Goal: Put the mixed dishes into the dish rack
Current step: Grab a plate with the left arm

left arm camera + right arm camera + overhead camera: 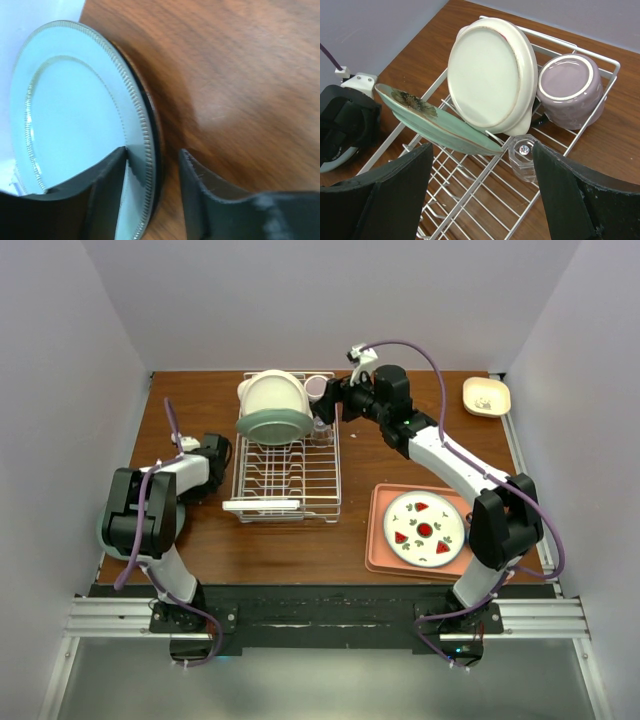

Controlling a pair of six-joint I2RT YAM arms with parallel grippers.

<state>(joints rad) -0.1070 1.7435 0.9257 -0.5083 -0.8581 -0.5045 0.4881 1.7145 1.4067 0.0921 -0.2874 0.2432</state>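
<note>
Well, the piece I'm working is the pale green plate [75, 120] with the beaded rim. It sits low on the desk [240, 75] near the left edge by the wall, and from overhead the left arm covers it almost wholly. I judge it glazed ceramic: stiff, fairly weighty, slick on the face, and apt to chip if it drops or knocks against wire. The rim looks like the only sensible hold, one jaw on the face and one under the lip. The bite should go deep enough to get past the beading, since a shallow one on glaze would likely slide. The left jaws stand partly spread astride that rim, one over the plate's face and the other out over bare wood. A strip of desk shows between the outer jaw and the edge, so nothing is pinched yet. The dish rack [300, 480] sits mid-desk. At its far end it carries a cream dish [487, 75] on edge, a green plate [440, 125] tilted just in front of it, a purple cup [570, 90] and a small clear glass [522, 155]. The right jaws hang over that end, spread wide and empty. Further right, a patterned plate [425, 528] lies on the salmon tray [378, 550], and a small cream dish [486, 396] sits at the far corner. I can read no brand, label or writing anywhere; the only markings are a flower sprig on the green plate and red wedges on the patterned one.
</note>
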